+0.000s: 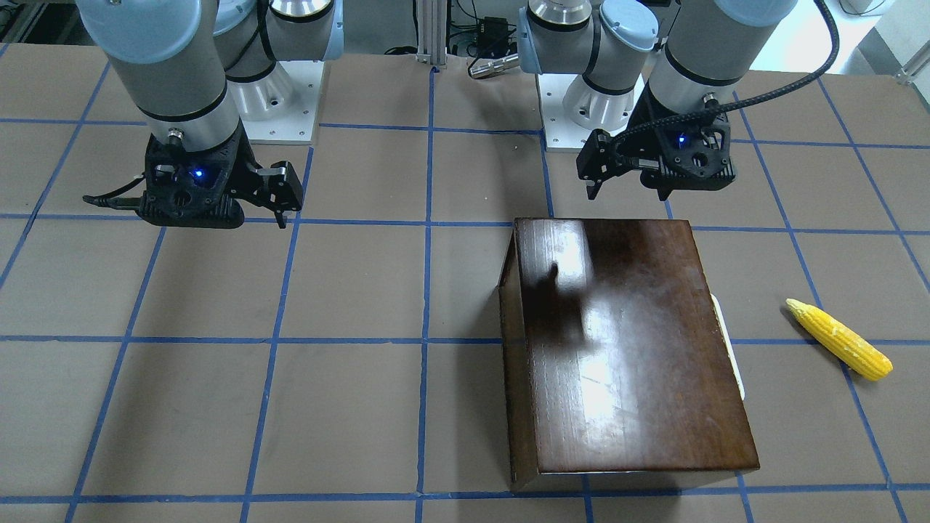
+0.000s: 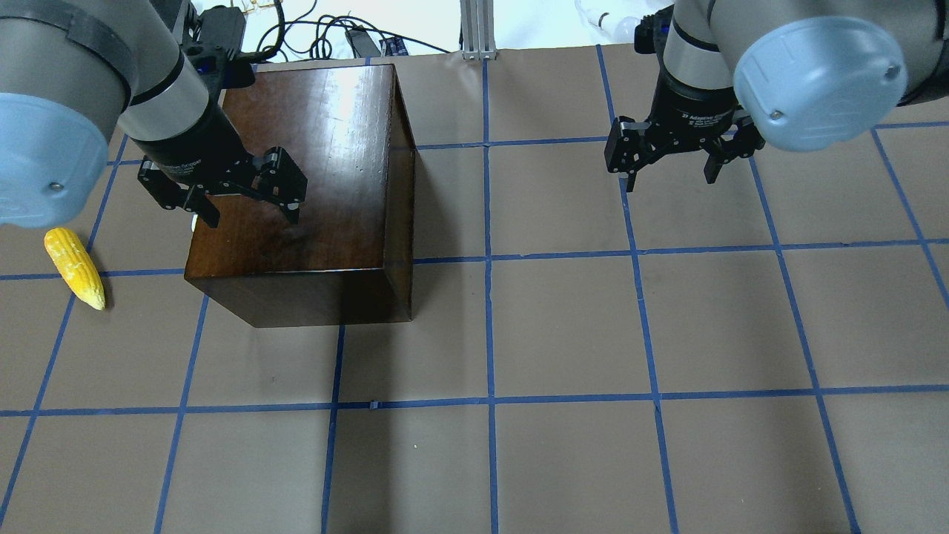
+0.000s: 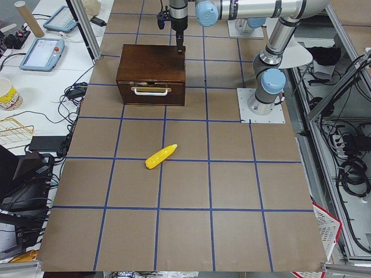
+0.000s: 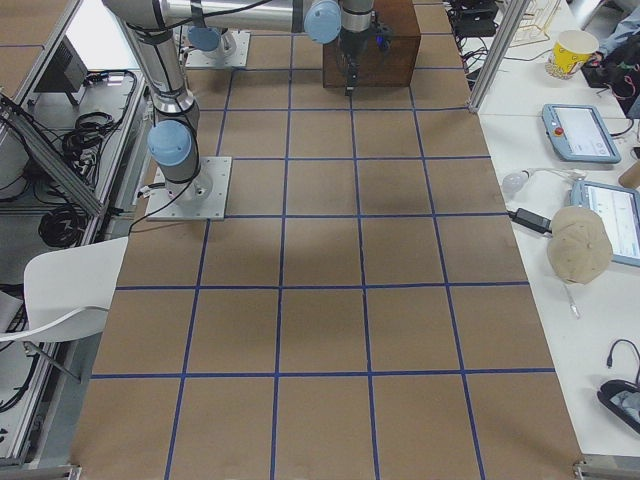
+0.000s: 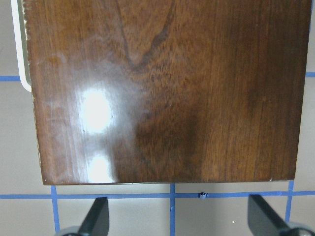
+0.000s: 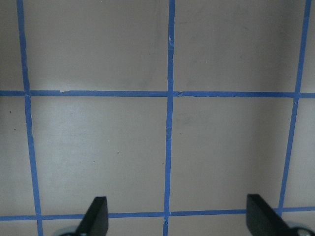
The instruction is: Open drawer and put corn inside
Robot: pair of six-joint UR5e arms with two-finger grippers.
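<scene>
A glossy dark brown wooden box stands on the table, also in the front view. Its drawer is shut, its front panel with a white handle facing the robot's left. The yellow corn lies on the table to the robot's left of the box, apart from it, also in the front view. My left gripper is open and empty, hovering above the box's near left part; its wrist view looks down on the lid. My right gripper is open and empty over bare table.
The table is covered in brown paper with a blue tape grid. The two arm bases stand at the robot's edge. A bench with tablets and cables runs along the table's side opposite the robot.
</scene>
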